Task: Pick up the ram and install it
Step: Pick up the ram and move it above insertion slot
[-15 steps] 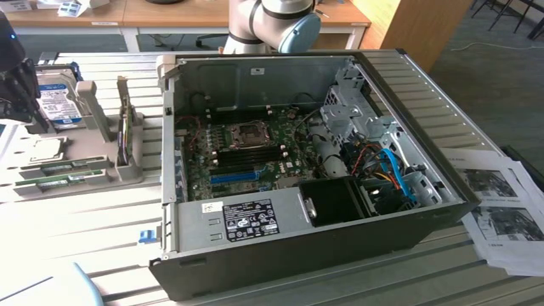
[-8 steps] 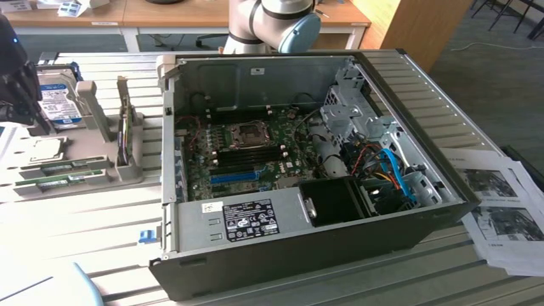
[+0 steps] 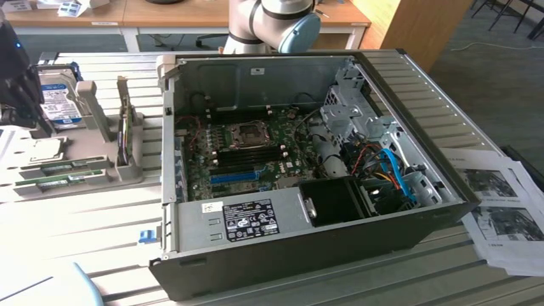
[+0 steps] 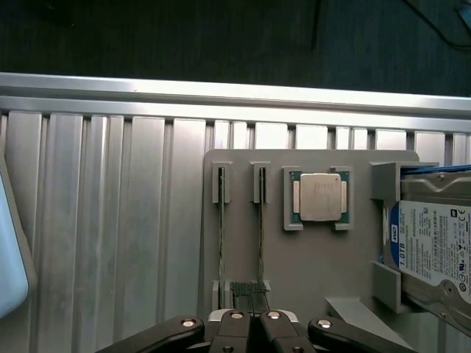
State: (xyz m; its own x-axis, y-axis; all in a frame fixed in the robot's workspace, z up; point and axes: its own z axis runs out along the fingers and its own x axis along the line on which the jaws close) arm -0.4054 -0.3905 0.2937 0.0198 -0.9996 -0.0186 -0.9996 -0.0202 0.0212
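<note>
Two green ram sticks stand on edge in a grey holder (image 4: 309, 265): one ram (image 4: 221, 235) and a second ram (image 4: 260, 235) beside it. My gripper (image 4: 250, 290) hovers above their near ends, shut with nothing in it, its ribbed fingertips pressed together between the two sticks. In the exterior view the rams (image 3: 60, 175) lie at the holder's front, at the exterior view's left, under the arm's dark wrist end (image 3: 17, 76). The open computer case (image 3: 408, 159) shows the motherboard's dark memory slots (image 3: 248, 153) near the processor socket.
On the holder, a processor chip (image 4: 320, 197) and a silver hard drive (image 4: 434, 243) with a blue-white label sit beside the rams. A ribbed metal table (image 4: 110, 220) carries everything. Printed sheets (image 3: 501, 204) lie at the exterior view's right. A blue motherboard slot (image 3: 234, 176) lies in the case.
</note>
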